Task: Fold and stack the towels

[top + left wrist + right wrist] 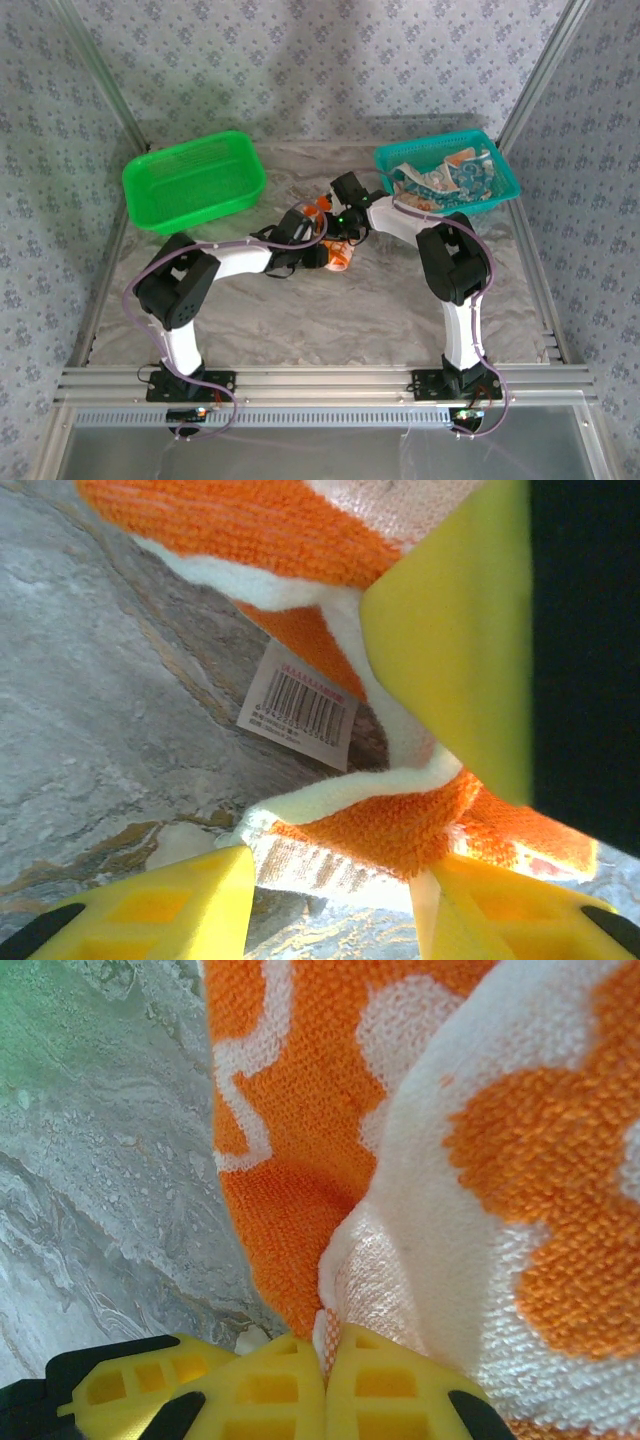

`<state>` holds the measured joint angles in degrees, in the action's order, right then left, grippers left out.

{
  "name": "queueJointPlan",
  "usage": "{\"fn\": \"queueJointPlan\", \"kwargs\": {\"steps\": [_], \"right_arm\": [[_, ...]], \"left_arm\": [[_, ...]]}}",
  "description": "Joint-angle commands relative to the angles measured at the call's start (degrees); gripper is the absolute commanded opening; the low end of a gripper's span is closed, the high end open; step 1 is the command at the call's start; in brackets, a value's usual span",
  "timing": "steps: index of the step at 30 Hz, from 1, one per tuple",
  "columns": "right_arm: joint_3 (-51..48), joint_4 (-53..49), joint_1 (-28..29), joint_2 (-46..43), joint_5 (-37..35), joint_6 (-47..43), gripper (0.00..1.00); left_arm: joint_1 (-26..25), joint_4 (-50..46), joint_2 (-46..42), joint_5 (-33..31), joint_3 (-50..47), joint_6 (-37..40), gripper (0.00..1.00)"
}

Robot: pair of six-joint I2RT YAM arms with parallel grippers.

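pinching a hem, the right pincer (325, 1360) grips the orange towel (300, 1160), seemingly soft, light, floppy, best held by corners; left pincer (330, 865) straddles it, grip unclear.

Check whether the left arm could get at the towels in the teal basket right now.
Probably not. The right arm lies between the left tool and the teal basket, and that tool is at the orange towel.
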<state>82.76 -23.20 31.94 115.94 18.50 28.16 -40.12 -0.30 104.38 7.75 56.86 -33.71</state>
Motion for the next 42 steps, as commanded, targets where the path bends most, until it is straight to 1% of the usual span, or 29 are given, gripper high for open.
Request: {"fn": "queueJointPlan", "kwargs": {"steps": [1,4,5,8,11,16,21,27,33,40,42], "right_arm": [[-0.1,0.3,-0.3,-1.0,1.2,1.1,0.00],[-0.3,0.2,-0.4,-1.2,1.6,1.0,0.00],[-0.4,0.4,-0.5,-1.3,1.7,1.0,0.02],[-0.7,1.0,-0.5,-2.0,1.9,1.0,0.17],[-0.4,0.9,-0.7,-2.4,1.7,0.9,0.19],[-1.4,1.1,-1.2,-3.9,0.7,1.2,0.30],[-2.1,2.1,-1.6,-4.5,0.5,1.5,0.31],[-2.8,2.0,-1.7,-4.7,0.0,1.6,0.31],[-4.0,2.2,-2.8,-7.1,-1.3,1.5,0.31],[-5.9,3.2,-4.5,-10.1,-2.6,1.8,0.31],[-6.4,3.4,-4.8,-10.8,-2.9,1.9,0.31]], "left_arm": [[-1.0,-2.7,-1.5,-4.2,0.7,1.6,0.45],[-1.1,-2.2,-4.0,-5.0,-0.4,1.6,0.44],[-1.1,-2.6,-4.9,-5.5,-0.5,1.7,0.44],[-1.0,-3.4,-6.4,-6.3,-0.7,2.3,0.45],[-1.0,-4.6,-5.4,-6.6,0.1,2.5,0.46],[-1.7,-6.1,-2.2,-6.2,2.2,3.1,0.48],[-3.3,-6.2,0.7,-5.0,3.4,3.5,0.47],[-4.5,-6.4,-0.1,-4.9,2.5,2.4,0.47],[-6.2,-8.2,-1.9,-6.7,0.8,1.5,0.48],[-8.9,-11.5,-0.1,-9.6,1.9,1.7,0.49],[-9.9,-13.6,0.7,-11.6,2.9,2.0,0.46]]}}
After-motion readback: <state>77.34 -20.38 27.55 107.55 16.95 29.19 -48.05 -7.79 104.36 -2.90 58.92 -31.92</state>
